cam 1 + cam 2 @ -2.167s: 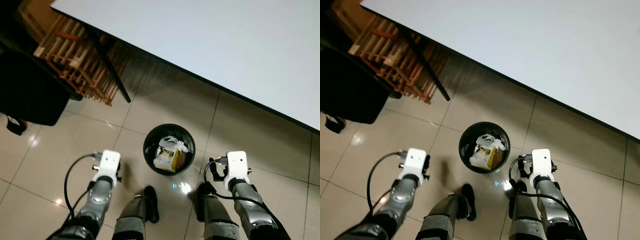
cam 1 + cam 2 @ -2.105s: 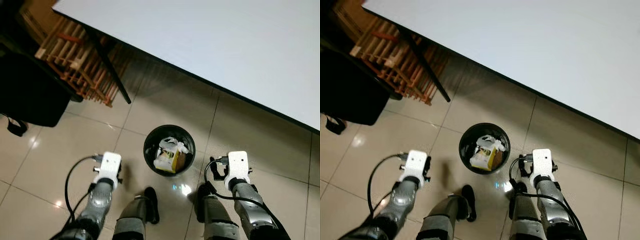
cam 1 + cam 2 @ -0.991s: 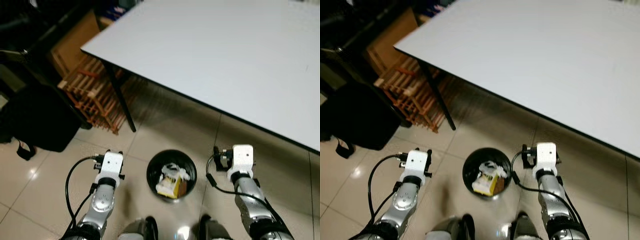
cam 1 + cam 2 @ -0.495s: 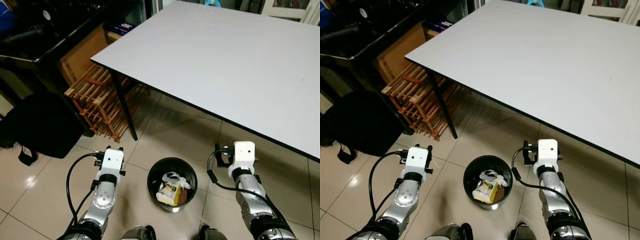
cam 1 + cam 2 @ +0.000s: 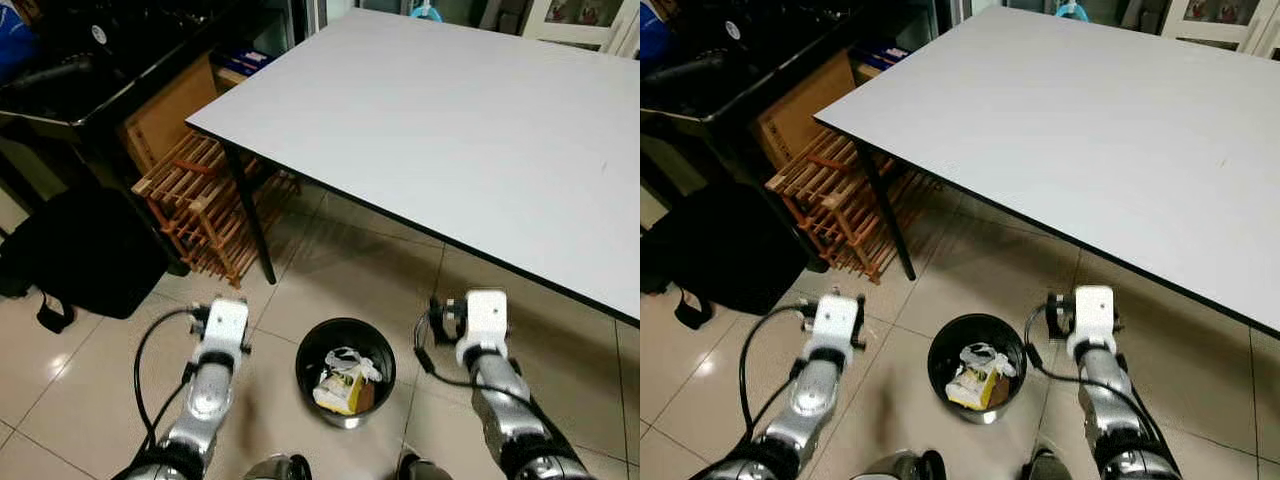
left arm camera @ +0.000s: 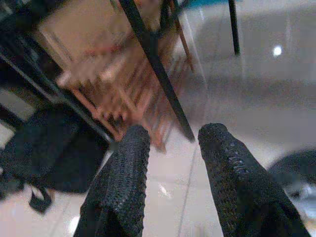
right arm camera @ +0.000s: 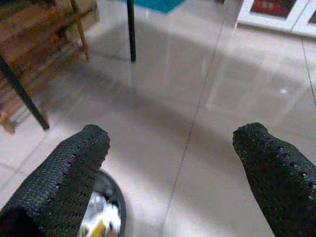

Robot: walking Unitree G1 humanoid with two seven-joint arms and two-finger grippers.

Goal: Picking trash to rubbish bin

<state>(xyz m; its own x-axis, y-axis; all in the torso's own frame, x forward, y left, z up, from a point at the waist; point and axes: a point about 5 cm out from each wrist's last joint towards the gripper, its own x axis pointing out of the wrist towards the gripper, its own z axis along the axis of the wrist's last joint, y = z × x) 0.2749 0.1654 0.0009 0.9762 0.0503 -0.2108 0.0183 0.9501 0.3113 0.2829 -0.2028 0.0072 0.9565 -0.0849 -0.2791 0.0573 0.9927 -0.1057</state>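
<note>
The bin (image 5: 345, 370) sits between both empty grippers: left (image 6: 170, 148) narrowly parted, right (image 7: 170, 148) spread wide, slightly nearer.

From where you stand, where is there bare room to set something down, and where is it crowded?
The white table top is bare across its visible surface. Bare floor tiles lie between the table leg and the rubbish bin. It is crowded toward your left: the wooden rack and black bag. The bin itself already holds trash.
</note>
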